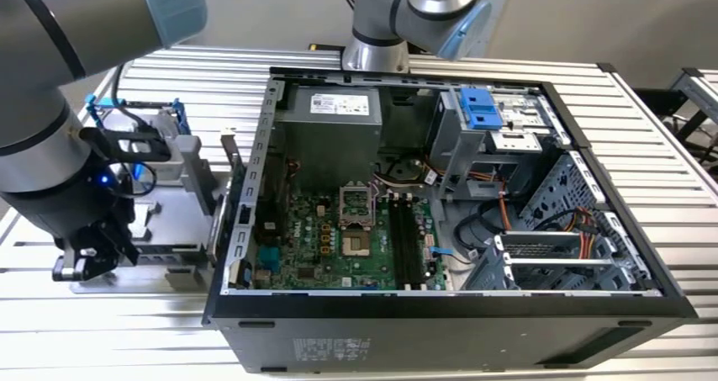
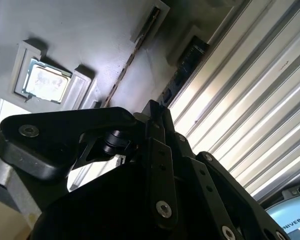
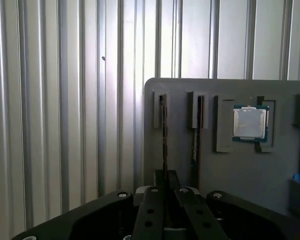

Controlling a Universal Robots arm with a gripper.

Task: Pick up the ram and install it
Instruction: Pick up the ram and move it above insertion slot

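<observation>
Gripping the ram (image 3: 164, 130): gripper (image 3: 165, 174) pinched on its edge, stick upright in the gray tray (image 3: 240, 170).
Arm (image 1: 45, 103) bent low at exterior view's left, beside the computer case (image 1: 449, 335); white label (image 1: 339, 105) on power supply.

Ram (image 3: 164, 130): two sticks (the second stick (image 3: 196, 135) stands on edge just beside the first)
CPU (image 3: 249, 123): one
Tray (image 3: 240, 172): one, grey
Case (image 1: 449, 330): one, lying open
Motherboard (image 1: 319, 259): one
CPU socket (image 1: 356, 245): one
Power supply (image 1: 331, 133): one
Arm (image 1: 45, 103): one
Table (image 1: 673, 179): one, of ribbed metal
Black memory slots (image 1: 406, 242): a close row, too tight to count
</observation>
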